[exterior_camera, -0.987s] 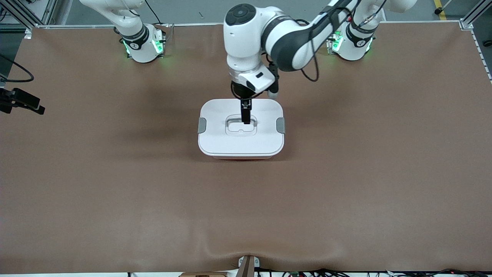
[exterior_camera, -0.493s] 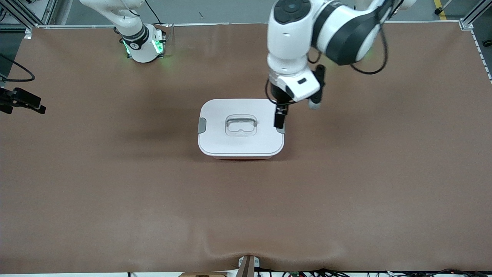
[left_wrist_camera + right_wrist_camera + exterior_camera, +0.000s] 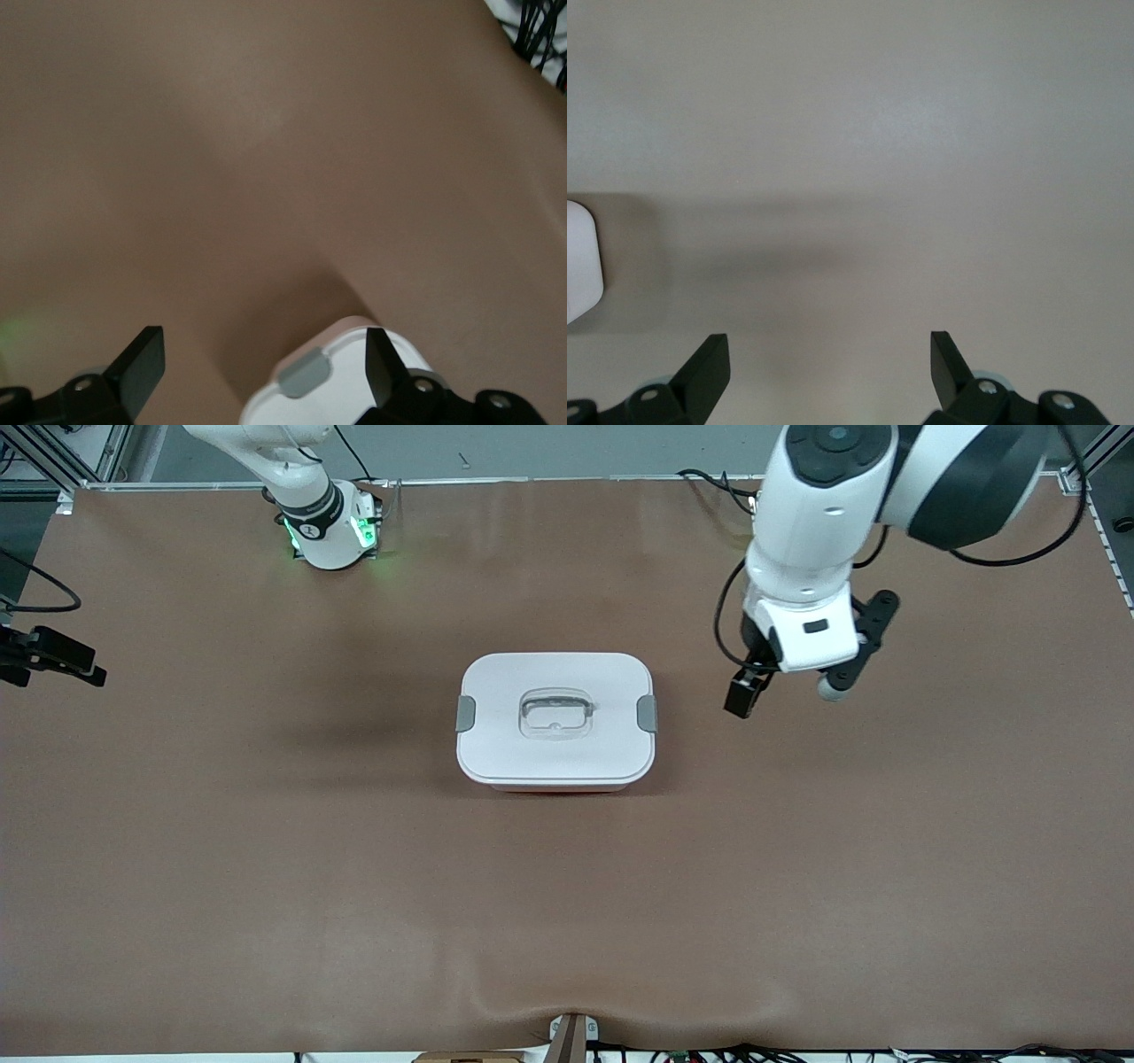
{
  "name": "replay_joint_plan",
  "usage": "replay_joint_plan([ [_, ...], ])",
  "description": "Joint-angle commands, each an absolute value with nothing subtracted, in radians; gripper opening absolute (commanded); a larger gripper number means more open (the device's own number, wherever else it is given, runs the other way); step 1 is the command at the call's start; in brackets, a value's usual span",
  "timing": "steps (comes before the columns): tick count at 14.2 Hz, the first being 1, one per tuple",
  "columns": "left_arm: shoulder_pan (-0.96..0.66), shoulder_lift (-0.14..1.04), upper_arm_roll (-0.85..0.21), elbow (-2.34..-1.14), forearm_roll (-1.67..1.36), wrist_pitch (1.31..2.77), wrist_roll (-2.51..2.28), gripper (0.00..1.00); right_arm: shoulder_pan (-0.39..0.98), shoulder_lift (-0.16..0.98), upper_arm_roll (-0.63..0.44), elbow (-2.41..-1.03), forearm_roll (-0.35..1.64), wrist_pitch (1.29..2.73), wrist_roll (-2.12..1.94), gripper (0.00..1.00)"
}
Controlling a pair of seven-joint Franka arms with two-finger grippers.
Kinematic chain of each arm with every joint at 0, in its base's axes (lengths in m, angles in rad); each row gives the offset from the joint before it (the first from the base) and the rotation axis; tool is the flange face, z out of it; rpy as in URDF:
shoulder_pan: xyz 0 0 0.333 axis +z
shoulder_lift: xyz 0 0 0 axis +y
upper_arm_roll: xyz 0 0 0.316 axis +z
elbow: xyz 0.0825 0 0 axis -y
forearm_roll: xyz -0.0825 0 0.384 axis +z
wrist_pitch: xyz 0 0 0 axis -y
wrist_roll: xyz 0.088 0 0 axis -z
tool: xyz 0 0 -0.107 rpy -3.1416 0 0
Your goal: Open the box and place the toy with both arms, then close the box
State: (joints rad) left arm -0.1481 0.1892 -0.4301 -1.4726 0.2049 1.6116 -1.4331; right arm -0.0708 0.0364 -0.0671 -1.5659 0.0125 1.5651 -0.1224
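- While the box [image 3: 555, 722] sat shut near the middle of the table [image 3: 266, 850], its white lid [image 3: 555, 691] seated flat and both grey clips lying against the lid's short ends, the task looked to be at its very end: box closed, arms clear of it.
- The toy was nowhere to be seen; whether it lay inside the closed box could not be told.
- The left gripper [image 3: 742, 695] hung over bare table toward the left arm's end, apart from the box, its fingers spread wide in the left wrist view and holding nothing [image 3: 257, 363].
- The right gripper [image 3: 828, 363] showed at the far left edge of the front view and in its own wrist view, over bare table with a white edge of the box at the margin; its fingers stood wide apart and empty, and that arm waited.
- Next, by my judgement, little remained: perhaps a check that each clip was truly latched, which would call for a press at the lid's ends.
- Counted: one box, one lid, two clips [image 3: 465, 714] [image 3: 648, 713], one clear handle [image 3: 555, 715], two arms, no toy in sight.
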Motion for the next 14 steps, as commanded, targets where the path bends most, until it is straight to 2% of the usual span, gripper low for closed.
replay_joint_plan([
  [1, -0.072, 0.13, -0.437, -1.493, 0.166, 1.559, -1.203, 1.0, -0.083, 0.031, -0.058, -1.571, 0.003, 1.562, -0.133, 1.0],
  [8, 0.072, 0.08, -0.431, -1.491, 0.166, 1.508, -0.642, 1.0, -0.083, 0.031, -0.06, -1.569, 0.003, 1.562, -0.14, 1.0],
  [14, 0.138, 0.077, -0.43, -1.485, 0.166, 1.508, -0.398, 1.0, -0.083, 0.031, -0.058, -1.569, 0.002, 1.562, -0.138, 1.0],
])
